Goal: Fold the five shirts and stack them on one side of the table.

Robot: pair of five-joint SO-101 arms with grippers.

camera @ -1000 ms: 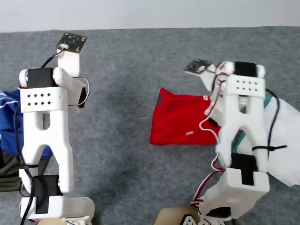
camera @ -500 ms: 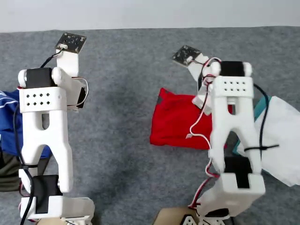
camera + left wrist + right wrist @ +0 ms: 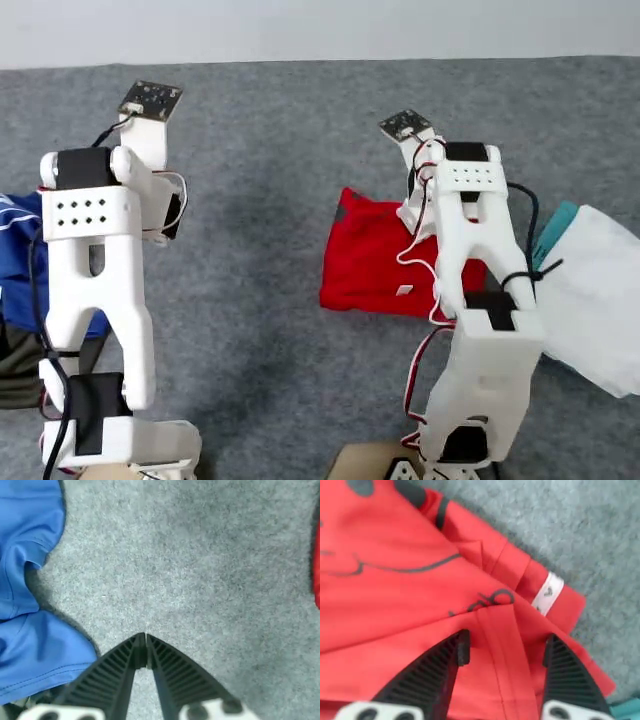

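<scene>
Across the grey worktop (image 3: 260, 110), at the right edge of the high view a loose white shirt (image 3: 600, 300) beside a strip of teal cloth (image 3: 553, 232), likely waiting their turn; right of centre the red shirt (image 3: 370, 260) folded to a rectangle, the right end effector (image 3: 507, 645) poised over its hem with jaws spread and empty, seemingly to take hold or tidy the fold. At the left edge a blue shirt (image 3: 15, 250) beside a dark garment (image 3: 15, 375), with the left end effector (image 3: 145, 652) pinched shut on nothing above bare worktop, apparently parked clear. Counted: one white, one teal, one red, one blue, one dark; two end effectors.
</scene>
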